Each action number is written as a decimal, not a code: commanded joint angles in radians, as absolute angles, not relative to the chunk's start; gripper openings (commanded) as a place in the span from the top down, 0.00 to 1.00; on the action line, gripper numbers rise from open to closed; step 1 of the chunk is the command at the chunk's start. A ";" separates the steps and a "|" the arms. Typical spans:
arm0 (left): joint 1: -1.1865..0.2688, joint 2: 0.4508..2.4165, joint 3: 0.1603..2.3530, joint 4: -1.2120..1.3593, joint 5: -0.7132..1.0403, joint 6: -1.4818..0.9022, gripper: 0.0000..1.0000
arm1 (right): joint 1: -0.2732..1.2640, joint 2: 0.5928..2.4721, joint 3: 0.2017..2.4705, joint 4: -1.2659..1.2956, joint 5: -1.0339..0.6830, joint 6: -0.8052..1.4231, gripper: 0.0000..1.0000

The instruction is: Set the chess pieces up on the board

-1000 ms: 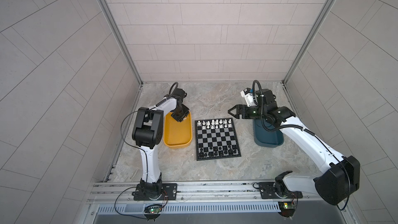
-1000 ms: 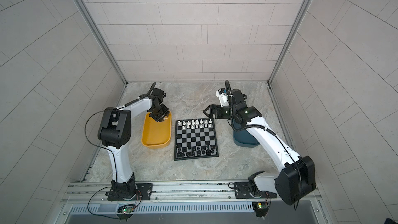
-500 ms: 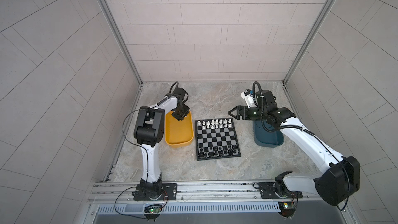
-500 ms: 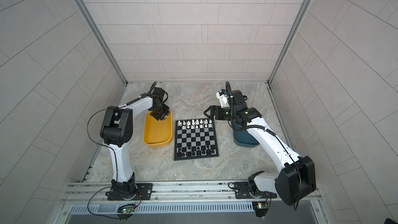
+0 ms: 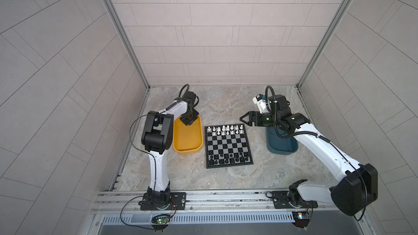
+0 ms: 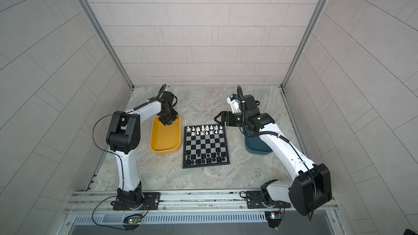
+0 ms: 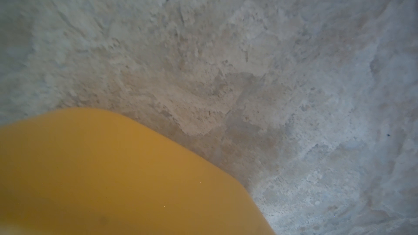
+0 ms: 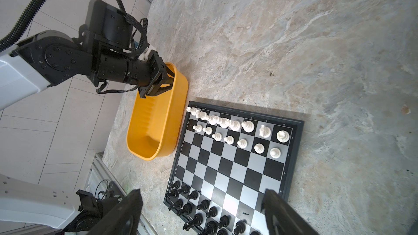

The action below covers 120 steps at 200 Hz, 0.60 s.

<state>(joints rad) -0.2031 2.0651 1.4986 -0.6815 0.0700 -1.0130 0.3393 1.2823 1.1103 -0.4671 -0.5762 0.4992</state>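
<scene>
The board (image 5: 227,142) (image 6: 204,146) (image 8: 226,177) lies mid-floor. White chess pieces (image 5: 226,129) (image 6: 206,129) (image 8: 235,129) fill its two far rows and black ones (image 5: 228,158) (image 6: 205,158) (image 8: 196,209) its two near rows. My left gripper (image 5: 188,123) (image 6: 167,122) (image 8: 172,81) dips into the far end of the yellow tray (image 5: 187,143) (image 6: 165,141) (image 8: 153,132) (image 7: 101,177). Its fingertips stand close together, and whether they hold a piece is hidden. My right gripper (image 5: 243,119) (image 6: 217,119) (image 8: 203,213) hangs open and empty above the board's far right corner.
A teal tray (image 5: 281,145) (image 6: 256,146) sits right of the board, partly under my right arm. Tiled walls close in the marble floor on three sides. A metal rail with both arm bases runs along the front.
My left gripper has shifted only slightly at the yellow tray's far end, and its jaws have drawn closer together. The right arm holds its place.
</scene>
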 commanded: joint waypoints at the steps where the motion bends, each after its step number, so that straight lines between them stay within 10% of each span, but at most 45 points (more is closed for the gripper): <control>1: -0.208 2.085 1.503 -0.700 0.005 -0.970 0.67 | 0.336 1.254 1.106 -0.453 -0.583 0.504 0.16; 120: -0.206 2.081 1.447 -0.614 -0.036 -0.950 0.70 | 0.336 1.258 1.100 -0.450 -0.598 0.510 0.18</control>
